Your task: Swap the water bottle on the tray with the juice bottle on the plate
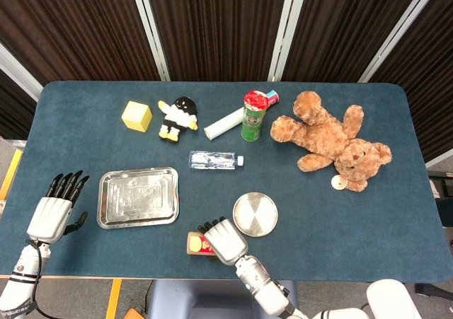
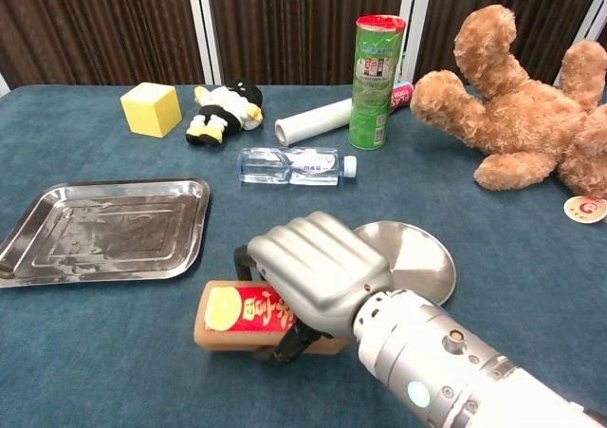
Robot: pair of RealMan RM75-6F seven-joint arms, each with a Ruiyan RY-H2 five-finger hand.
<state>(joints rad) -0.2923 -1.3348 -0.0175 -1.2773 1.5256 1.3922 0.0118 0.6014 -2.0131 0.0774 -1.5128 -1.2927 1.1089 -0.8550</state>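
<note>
My right hand grips the juice bottle, an orange bottle with a red label, lying on its side low over the table near the front edge. The round metal plate lies bare just right of that hand. The clear water bottle lies on its side on the cloth behind the plate, cap to the right. The metal tray sits bare at the left. My left hand hovers open at the table's left front edge.
Along the back stand a yellow cube, a penguin plush, a white roll and a green chip can. A brown teddy bear sprawls at the right with a small round badge beside it.
</note>
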